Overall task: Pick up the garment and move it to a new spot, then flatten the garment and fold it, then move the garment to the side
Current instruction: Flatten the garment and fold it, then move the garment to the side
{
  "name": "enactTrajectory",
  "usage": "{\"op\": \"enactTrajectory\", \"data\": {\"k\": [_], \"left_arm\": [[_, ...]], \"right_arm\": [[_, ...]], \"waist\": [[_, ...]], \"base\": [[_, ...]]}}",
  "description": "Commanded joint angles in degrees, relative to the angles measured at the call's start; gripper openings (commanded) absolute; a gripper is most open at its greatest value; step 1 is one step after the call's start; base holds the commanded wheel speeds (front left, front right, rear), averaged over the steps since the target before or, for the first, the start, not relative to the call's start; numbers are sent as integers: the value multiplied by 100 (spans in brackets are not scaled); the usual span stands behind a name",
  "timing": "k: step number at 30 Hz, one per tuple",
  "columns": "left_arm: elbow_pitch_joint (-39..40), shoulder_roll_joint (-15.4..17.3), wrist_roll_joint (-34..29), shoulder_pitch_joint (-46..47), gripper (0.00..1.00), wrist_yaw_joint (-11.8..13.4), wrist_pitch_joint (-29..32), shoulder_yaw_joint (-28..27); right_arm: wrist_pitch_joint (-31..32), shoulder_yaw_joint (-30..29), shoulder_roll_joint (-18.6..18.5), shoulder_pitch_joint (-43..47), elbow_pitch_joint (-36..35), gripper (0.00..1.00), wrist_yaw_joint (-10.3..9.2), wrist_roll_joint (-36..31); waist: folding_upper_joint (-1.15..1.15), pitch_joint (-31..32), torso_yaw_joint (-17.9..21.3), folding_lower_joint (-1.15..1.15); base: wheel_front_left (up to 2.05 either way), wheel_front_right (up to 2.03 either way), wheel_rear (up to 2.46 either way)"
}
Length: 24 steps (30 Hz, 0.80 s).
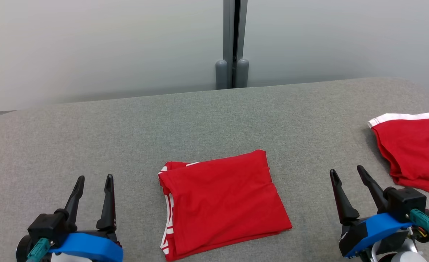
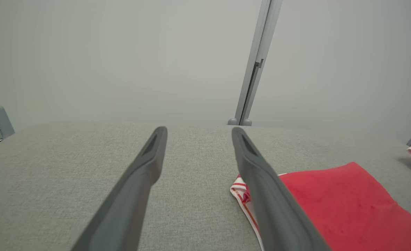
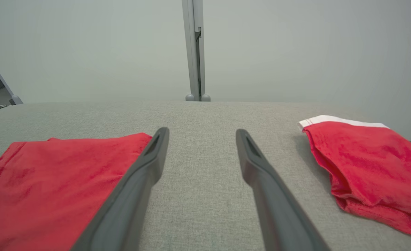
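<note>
red folded shirt (image 1: 221, 203) lies between our spread, empty left gripper (image 1: 95, 177) and right gripper (image 1: 345, 169); from the right wrist we see the white band (image 3: 341, 121) on a second garment (image 3: 369, 157); grey cloth table (image 1: 127, 127), pale wall (image 1: 90, 43).

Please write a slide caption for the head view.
Folded red garment on the grey table, between open left claw and open right claw.
</note>
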<state>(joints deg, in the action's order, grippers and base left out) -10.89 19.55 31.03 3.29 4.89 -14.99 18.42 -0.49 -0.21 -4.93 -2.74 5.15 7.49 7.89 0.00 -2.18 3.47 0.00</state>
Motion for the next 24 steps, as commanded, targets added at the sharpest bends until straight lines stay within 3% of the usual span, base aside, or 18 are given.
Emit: {"op": "enactTrajectory", "data": {"k": [1, 17, 20, 24], "left_arm": [[-28, -19, -49, -90, 100, -37, -24, -77], [-214, -160, -266, 46, 100, -304, -25, -298], [-165, -181, -315, 98, 100, -322, -25, -312], [-173, -186, -374, 206, 100, -366, -25, -327]], "right_arm": [[2, 3, 12, 79, 35, 100, 2, -13], [324, 100, 58, -349, -59, 100, 1, 118], [911, 336, 69, -597, -128, 100, 2, 291], [2230, 659, -59, -1003, 41, 100, 1, 370]], "waist": [[0, 5, -1, 0], [0, -214, -120, 0], [0, -322, -177, 0], [0, -456, -291, 0]], "base": [[0, 0, 0], [0, 0, 0], [0, 0, 0], [0, 0, 0]]}}
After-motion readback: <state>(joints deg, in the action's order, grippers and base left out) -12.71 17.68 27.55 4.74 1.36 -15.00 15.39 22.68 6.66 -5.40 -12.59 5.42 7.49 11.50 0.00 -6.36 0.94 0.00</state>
